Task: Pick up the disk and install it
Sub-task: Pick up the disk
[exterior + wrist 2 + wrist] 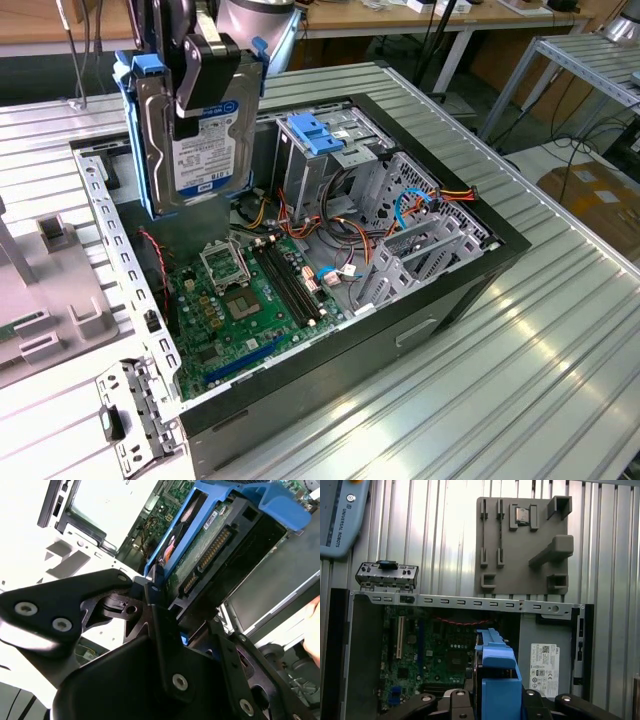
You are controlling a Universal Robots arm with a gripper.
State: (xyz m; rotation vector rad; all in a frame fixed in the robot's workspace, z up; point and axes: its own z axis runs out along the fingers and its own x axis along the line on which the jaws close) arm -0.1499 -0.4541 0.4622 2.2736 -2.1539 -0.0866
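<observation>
Risk, as I judge it: the disk (185,150), held on edge above the open computer case (330,390), could snag the loose cables (345,225) or tilt in the grip and jam going in. Pincer (205,85) clamped across its upper part. Grey metal face with a label, bright blue rails down both sides.

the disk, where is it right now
The disk hangs upright in the shut pincer at the exterior view's upper left, over the open computer case, just left of the grey drive cage.
</observation>
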